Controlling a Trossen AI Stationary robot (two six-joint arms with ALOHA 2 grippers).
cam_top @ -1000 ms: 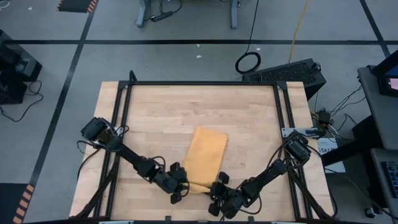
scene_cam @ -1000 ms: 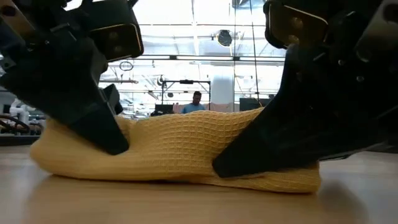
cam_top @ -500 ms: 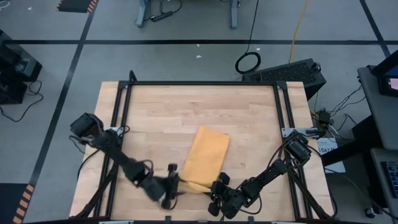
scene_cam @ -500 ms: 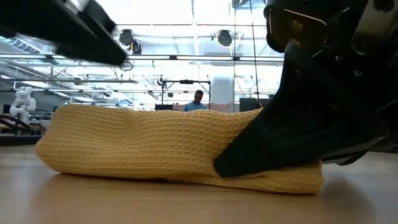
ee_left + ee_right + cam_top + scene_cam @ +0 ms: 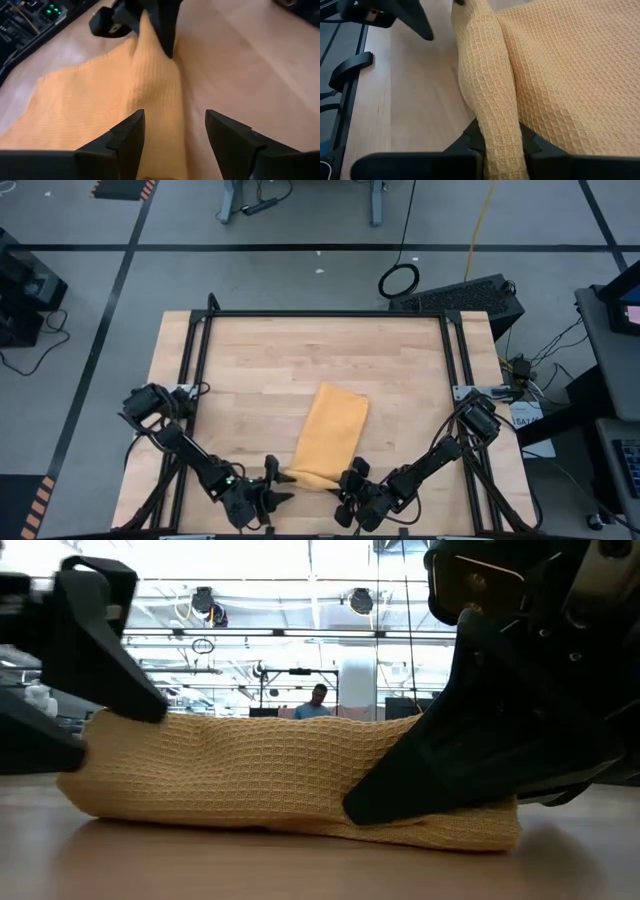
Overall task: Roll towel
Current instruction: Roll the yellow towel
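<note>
The towel, lying at the counter's six o'clock edge, is being clamped at its rolled fold by the right pincer, while the left pincer, standing apart at nine o'clock, is best being re-closed level with it.

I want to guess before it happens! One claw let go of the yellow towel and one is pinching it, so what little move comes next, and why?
Probably the left gripper moves back in and re-grips the rolled edge of the towel. Its fingers are open and just off the fold, while the right gripper is shut on the other end. Only the near edge is rolled; most of the towel lies flat.
</note>
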